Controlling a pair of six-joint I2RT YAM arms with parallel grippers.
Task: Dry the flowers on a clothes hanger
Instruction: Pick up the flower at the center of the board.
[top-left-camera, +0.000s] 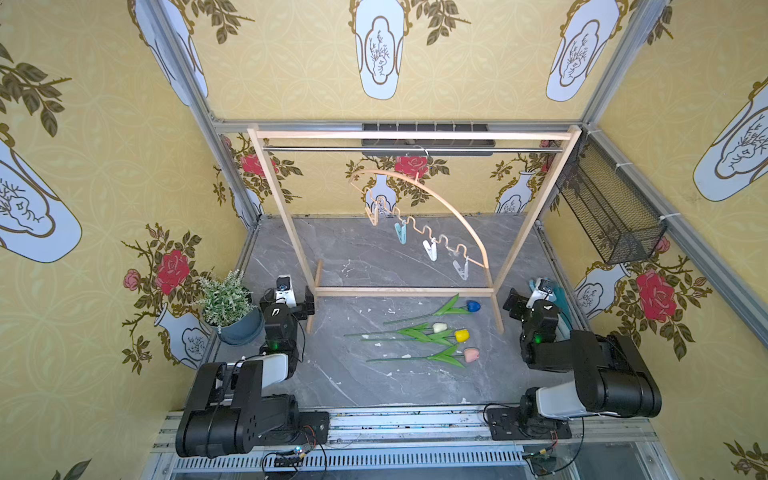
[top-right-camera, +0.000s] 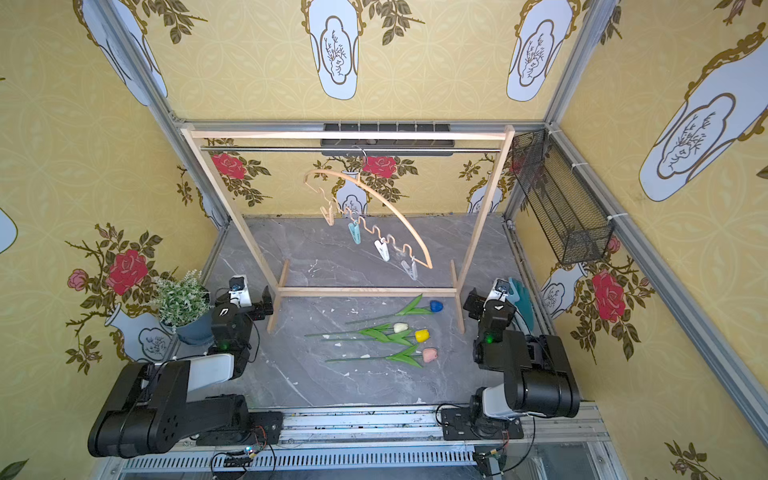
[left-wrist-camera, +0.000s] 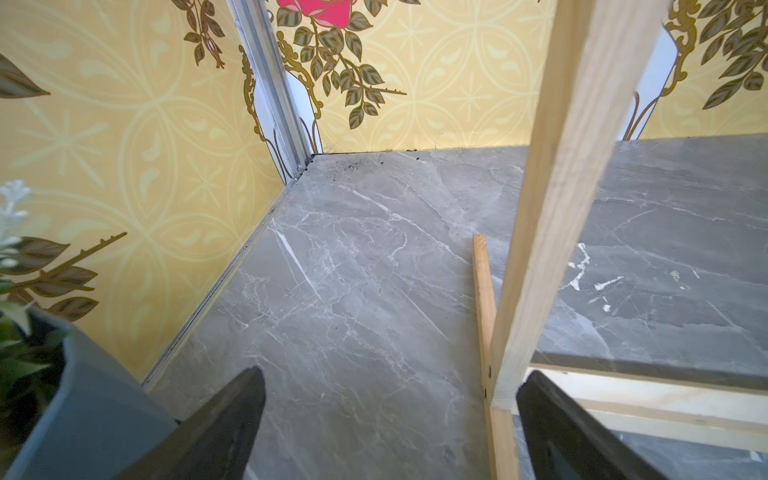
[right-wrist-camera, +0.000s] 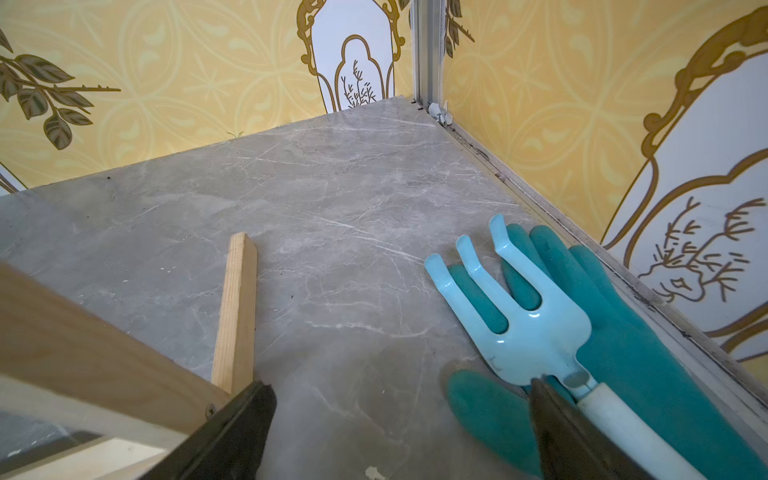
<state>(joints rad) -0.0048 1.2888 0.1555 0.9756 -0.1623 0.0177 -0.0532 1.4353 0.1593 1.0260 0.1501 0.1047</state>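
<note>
Flowers (top-left-camera: 439, 328) (top-right-camera: 400, 327) show only in both top views; left gripper (left-wrist-camera: 395, 372), right gripper (right-wrist-camera: 400, 382) spread empty.

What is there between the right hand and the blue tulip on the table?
The wooden rack's right foot lies between the right hand and the blue tulip. Both top views show it.

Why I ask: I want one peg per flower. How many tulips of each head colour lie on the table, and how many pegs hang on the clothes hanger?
Blue tulip: 1
Cream-white tulip: 1
Yellow tulip: 1
Pink tulip: 1
Pegs on the clothes hanger: 4
Total: 4 tulips and 4 pegs, 8 things.
</note>
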